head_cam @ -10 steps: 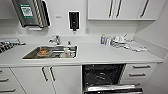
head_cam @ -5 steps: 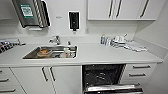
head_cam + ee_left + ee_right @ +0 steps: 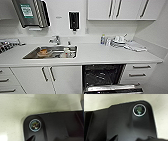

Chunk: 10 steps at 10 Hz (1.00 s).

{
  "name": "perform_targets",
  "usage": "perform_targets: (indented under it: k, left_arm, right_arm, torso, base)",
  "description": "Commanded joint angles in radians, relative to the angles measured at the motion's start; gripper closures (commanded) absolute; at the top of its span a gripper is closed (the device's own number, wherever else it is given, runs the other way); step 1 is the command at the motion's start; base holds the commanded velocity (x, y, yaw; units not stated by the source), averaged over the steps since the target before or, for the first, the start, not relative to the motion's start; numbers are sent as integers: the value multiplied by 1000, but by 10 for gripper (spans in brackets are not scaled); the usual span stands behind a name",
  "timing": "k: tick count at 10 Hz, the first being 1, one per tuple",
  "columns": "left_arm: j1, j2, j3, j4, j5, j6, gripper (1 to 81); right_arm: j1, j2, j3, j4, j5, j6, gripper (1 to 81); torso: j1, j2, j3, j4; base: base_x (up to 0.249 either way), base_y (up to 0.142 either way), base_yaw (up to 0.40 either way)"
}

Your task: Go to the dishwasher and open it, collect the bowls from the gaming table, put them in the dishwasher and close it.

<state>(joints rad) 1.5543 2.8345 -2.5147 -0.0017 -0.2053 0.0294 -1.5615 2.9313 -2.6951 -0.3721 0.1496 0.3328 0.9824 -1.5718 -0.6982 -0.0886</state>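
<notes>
Head view: white counter with a steel sink set into it. The sink holds an orange bowl and some pale crockery, blurred. A tap stands behind the sink. Below the counter the dishwasher is open: dark inside, rack wires faintly visible, contents unclear. Its steel door is dropped down at the frame's lower edge. White cabinet doors are on one side of it, drawers with bar handles on the other. At the back of the counter there is a small bottle and a cluster of white dishes, with a flat pale cloth or tray beside them. A dark rack sits at the far end of the counter. On the wall are a metal towel dispenser and a black soap dispenser, with upper cabinets alongside. Nothing stands in front of the dishwasher opening. No gripper is in this view, so places relative to it can't be given.

Left wrist view: the robot's dark plate over a pale speckled floor. Left gripper is out of frame, so I can't tell if it is released or clenched.

Right wrist view: dark plate again, with the same pale surface at the edges. Right gripper state can't be told either.
</notes>
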Motion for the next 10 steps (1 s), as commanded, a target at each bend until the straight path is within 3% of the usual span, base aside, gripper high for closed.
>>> perform_targets:
  k: [1, 3, 4, 6, 10]
  left_arm:
    - [-23, -6, -6, 0, 55, 12, 10]
    - [-23, 37, -64, -1, 95, 15, 10]
    - [-23, 75, -128, 2, 95, 17, 10]
    - [-24, 122, -204, 2, 95, 17, 10]
    - [-24, 131, -205, 5, 93, 20, 10]
  right_arm:
    - [20, 1, -15, -14, -53, -9, 10]
    - [19, 22, -17, -14, -68, -9, 10]
    - [20, 45, -21, -14, -109, -14, 10]
    - [20, 68, -54, -13, -117, -26, 10]
    - [27, 85, -63, -7, -117, -24, 10]
  torso:
    - [-64, 100, 0, 0]
    - [-83, 127, 0, 0]
    - [-106, 162, 0, 0]
    - [-151, 232, 0, 0]
    - [-245, 379, 0, 0]
  base:
    - [0, 0, 0]
    - [0, 0, 0]
    - [0, 0, 0]
    - [0, 0, 0]
    - [0, 0, 0]
